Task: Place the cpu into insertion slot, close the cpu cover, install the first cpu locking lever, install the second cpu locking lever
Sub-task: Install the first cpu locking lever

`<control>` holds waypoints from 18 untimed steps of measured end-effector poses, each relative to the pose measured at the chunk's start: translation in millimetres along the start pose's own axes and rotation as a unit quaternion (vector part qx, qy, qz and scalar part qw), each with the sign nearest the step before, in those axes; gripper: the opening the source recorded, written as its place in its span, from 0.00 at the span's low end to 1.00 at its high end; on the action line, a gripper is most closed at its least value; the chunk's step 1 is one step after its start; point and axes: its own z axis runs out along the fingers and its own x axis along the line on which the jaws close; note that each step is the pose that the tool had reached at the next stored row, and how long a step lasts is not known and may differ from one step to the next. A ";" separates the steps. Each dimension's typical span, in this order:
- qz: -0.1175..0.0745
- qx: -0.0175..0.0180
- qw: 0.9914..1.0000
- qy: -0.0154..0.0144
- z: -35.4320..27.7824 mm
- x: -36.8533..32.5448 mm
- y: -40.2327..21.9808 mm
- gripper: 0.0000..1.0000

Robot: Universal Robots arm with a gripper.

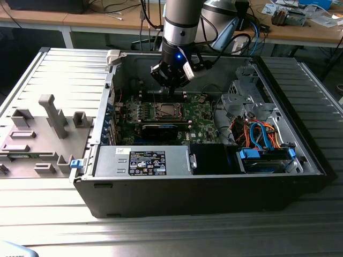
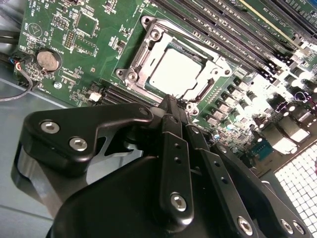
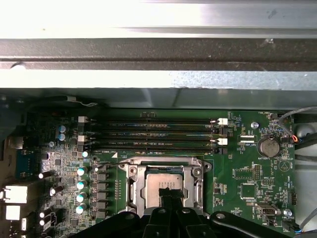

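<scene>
The gripper (image 1: 172, 88) hangs inside the open PC case (image 1: 300, 160), right over the green motherboard (image 1: 203, 115). In both wrist views its black fingers (image 2: 172, 106) are pressed together w/ nothing between them, tips just above the edge of the cpu (image 2: 176, 71).

The cpu (image 3: 158, 184) lies flat in the insertion slot (image 3: 130, 176), grey top showing. The cpu cover (image 2: 148, 47) is a silvery frame lying down around the chip, w/ the chip seen thru its window. Can't tell if the locking levers are hooked.

Writing: a white sticker w/ black print sits on the grey power box (image 1: 142, 160) at the front of the case; too small to read. Tiny white letters are on the board in the first wrist view, also too small to make out.

Near the slot: long dark memory slots (image 3: 148, 134) in a row beside it, a round coin battery (image 3: 270, 147) farther off, a black expansion card (image 1: 161, 130) on the slot's other side.

Surface & room: the case lies on its side on a ribbed grey metal table (image 1: 59, 75). On the exterior view's left sits a grey plastic holder w/ posts (image 1: 51, 115). Blue & orange cables (image 1: 257, 131) bunch up at the exterior view's right of the case. Behind, a wooden desk (image 1: 96, 20) holds wires & bits.
</scene>
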 end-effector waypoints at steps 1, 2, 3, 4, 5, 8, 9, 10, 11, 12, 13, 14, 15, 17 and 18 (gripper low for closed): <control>0.000 0.000 1.000 0.000 0.0 0.9 0.0 0.11; 0.000 0.000 1.000 0.000 0.1 1.3 0.0 0.11; 0.000 0.000 1.000 0.000 0.1 1.7 0.0 0.11; 0.000 0.000 1.000 0.000 0.1 2.2 0.0 0.11; 0.000 0.000 1.000 0.000 0.1 2.5 0.0 0.11; 0.000 0.000 1.000 0.000 0.2 3.5 0.0 0.11; 0.000 0.000 1.000 0.000 0.2 3.8 0.1 0.11; 0.000 0.000 1.000 0.000 0.2 4.0 0.1 0.11; 0.000 0.000 1.000 0.000 0.2 4.1 0.1 0.11; 0.000 0.000 1.000 0.000 0.2 4.3 0.1 0.11; 0.000 0.000 1.000 0.000 0.2 4.4 0.1 0.11; 0.000 0.000 1.000 0.000 0.2 4.5 0.1 0.11; 0.000 0.000 1.000 0.000 0.2 4.6 0.1 0.11; 0.000 0.000 1.000 0.000 0.2 5.0 0.1 0.11; 0.000 0.000 1.000 0.000 0.2 5.1 0.1 0.11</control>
